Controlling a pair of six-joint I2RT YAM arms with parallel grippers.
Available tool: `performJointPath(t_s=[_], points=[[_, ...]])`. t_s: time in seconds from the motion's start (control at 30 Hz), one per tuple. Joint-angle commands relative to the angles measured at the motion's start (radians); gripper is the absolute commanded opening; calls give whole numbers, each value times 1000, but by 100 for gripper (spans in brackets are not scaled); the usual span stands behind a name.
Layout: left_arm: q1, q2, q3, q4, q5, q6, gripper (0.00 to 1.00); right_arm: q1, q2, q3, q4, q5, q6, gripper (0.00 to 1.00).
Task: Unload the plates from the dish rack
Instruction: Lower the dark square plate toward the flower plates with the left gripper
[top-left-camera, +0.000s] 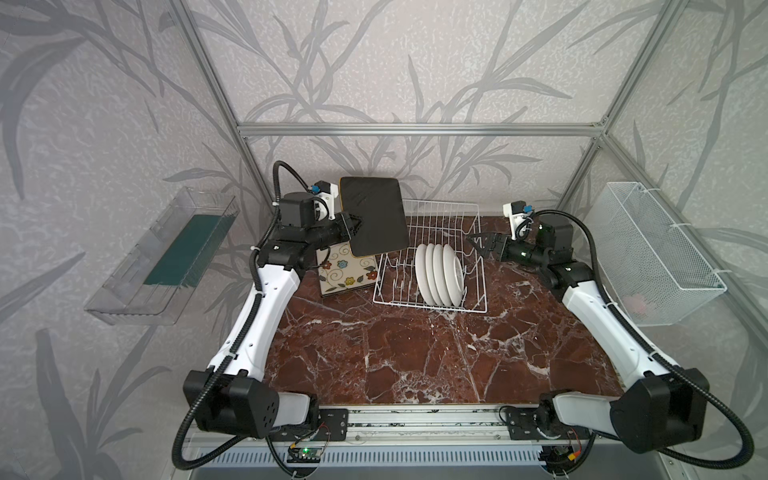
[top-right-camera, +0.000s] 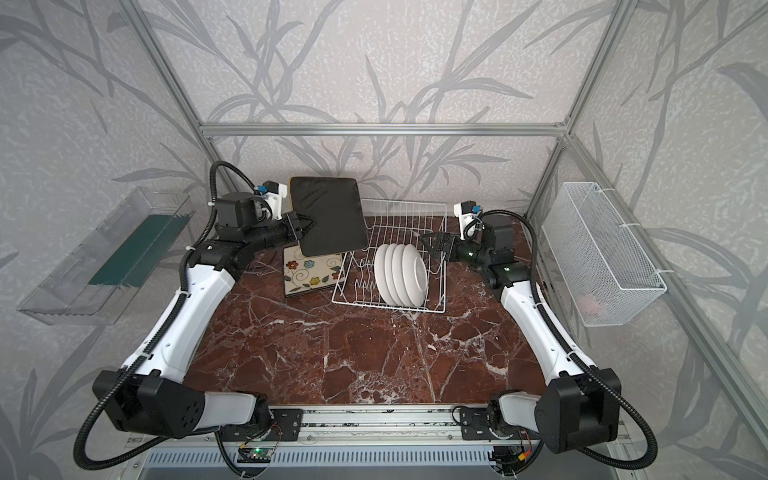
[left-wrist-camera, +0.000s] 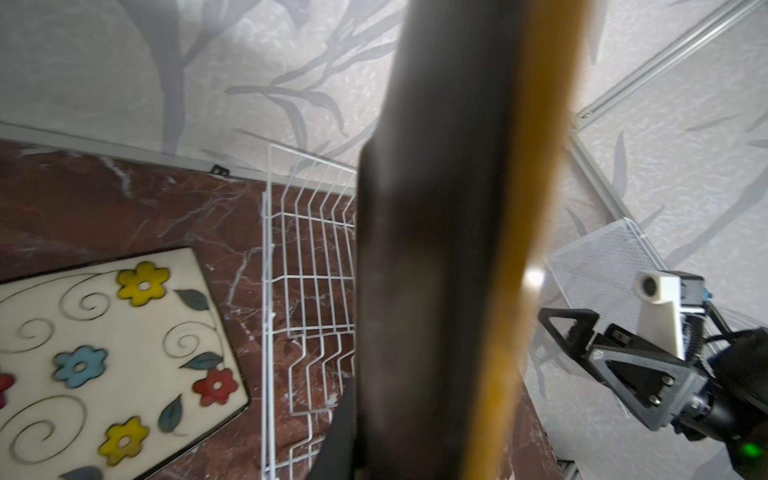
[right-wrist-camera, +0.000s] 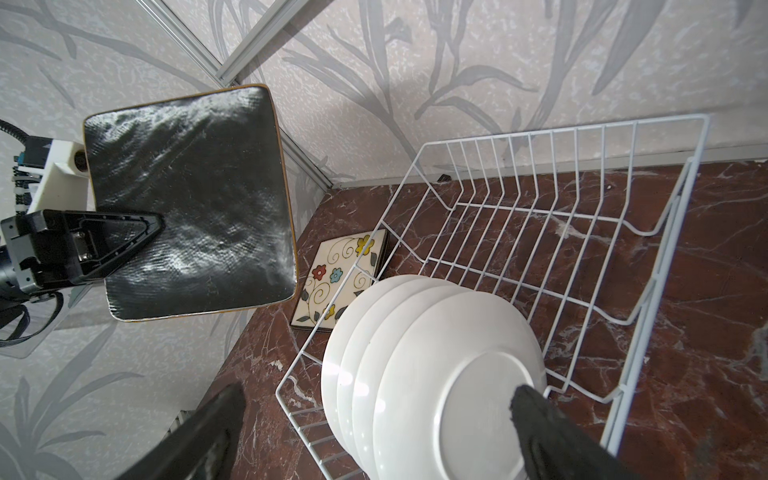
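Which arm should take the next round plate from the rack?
Right arm: its jaws stand open beside the round white plates in the dish rack; the left arm has jaws shut on a raised square plate.

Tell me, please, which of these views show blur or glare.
Left wrist view: the held black-backed square plate looms close, out of focus. Right wrist view: light glares off its textured back; the right claw looks soft. Both top views: sharp.
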Motion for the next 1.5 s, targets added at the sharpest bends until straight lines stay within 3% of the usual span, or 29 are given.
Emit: performJointPath(t_s=[0.0, 0.3, 0.53, 1.0, 1.47], points=[[30, -58, 62, 45, -39, 32, 0, 6, 10, 29, -11, -21, -12, 99], [53, -54, 100, -135, -271, 209, 0, 14, 20, 30, -17, -26, -16, 99], [65, -17, 99, -184, -347, 244, 0, 17, 28, 24, -15, -23, -12, 99], [163, 178, 122, -205, -156, 261, 0, 40, 47, 22, -8, -26, -1, 99], [279, 255, -28, 32, 93, 98, 0, 52, 68, 29, 6, -33, 5, 99]])
